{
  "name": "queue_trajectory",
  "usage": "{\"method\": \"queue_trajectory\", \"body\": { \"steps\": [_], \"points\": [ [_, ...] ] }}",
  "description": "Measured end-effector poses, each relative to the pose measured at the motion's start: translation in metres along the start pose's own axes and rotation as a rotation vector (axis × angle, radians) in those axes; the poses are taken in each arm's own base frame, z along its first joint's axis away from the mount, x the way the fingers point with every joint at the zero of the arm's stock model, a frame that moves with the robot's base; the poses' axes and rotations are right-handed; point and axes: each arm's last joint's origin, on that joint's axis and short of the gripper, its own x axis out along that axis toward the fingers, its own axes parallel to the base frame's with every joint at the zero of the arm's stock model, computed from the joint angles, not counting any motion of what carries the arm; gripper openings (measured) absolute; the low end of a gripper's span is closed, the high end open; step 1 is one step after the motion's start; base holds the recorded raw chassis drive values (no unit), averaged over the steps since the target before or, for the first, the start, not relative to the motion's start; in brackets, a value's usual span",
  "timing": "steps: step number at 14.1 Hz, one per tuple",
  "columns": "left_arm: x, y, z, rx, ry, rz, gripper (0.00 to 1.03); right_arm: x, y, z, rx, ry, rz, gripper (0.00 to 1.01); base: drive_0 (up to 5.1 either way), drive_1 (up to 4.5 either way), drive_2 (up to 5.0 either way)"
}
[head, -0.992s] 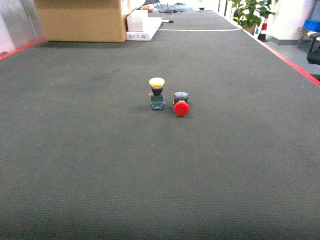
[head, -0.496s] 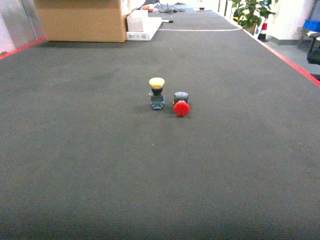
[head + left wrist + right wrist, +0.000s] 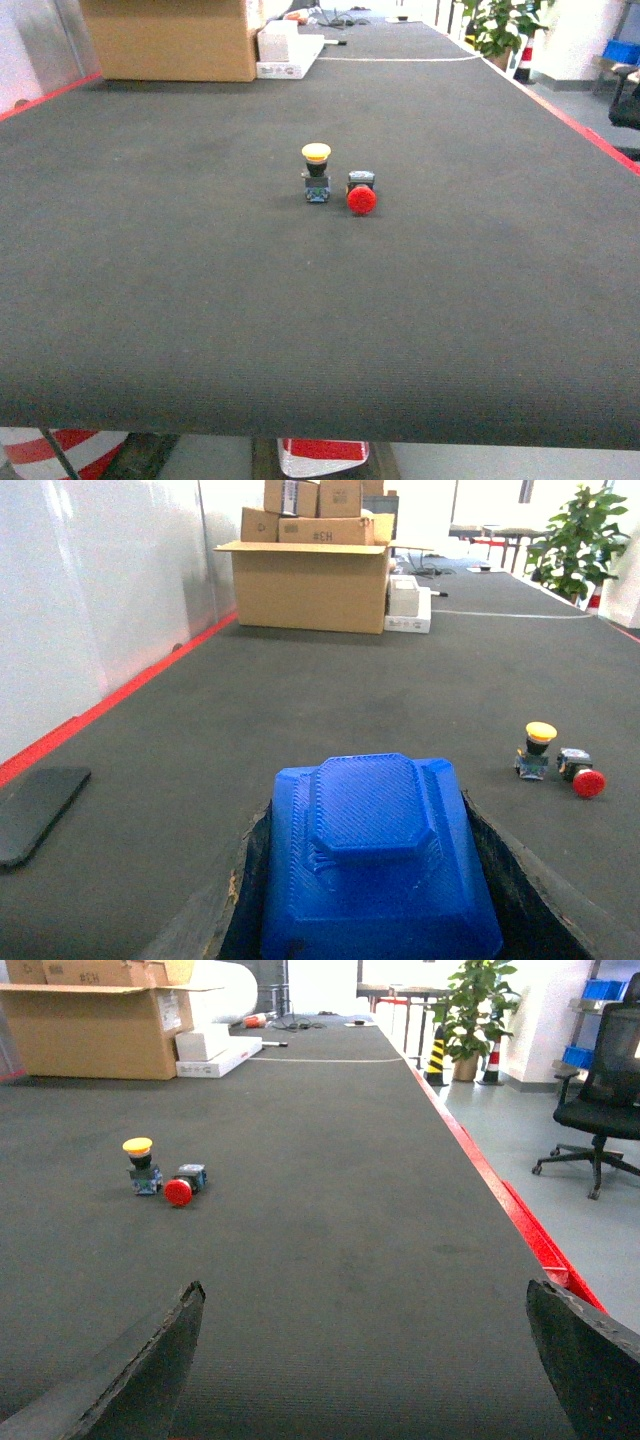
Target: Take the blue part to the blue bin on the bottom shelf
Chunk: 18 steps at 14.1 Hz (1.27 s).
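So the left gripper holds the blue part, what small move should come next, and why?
Probably turn the base away from the table towards the shelf. The blue part sits clamped in the left gripper, the right gripper is open and empty, and the right wrist view shows blue bins on a shelf past the chair.

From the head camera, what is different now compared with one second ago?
The view has drawn back or tilted: the table's near edge now shows, with red-and-white objects below it, and the yellow button and red button sit higher and smaller. The two buttons keep the same places beside each other. Nothing was gripped or released in this view.
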Motion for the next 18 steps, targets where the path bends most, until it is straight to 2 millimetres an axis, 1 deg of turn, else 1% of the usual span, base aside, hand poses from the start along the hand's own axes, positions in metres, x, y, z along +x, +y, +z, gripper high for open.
{"method": "queue_trajectory", "body": {
  "steps": [18],
  "points": [
    [-0.0001, 0.0000, 0.0001, 0.000, -0.001, 0.000, 0.45, 0.0000, 0.0000, 0.0000, 0.000, 0.000, 0.000, 0.98, 0.0, 0.00, 0.0]
  ]
}}
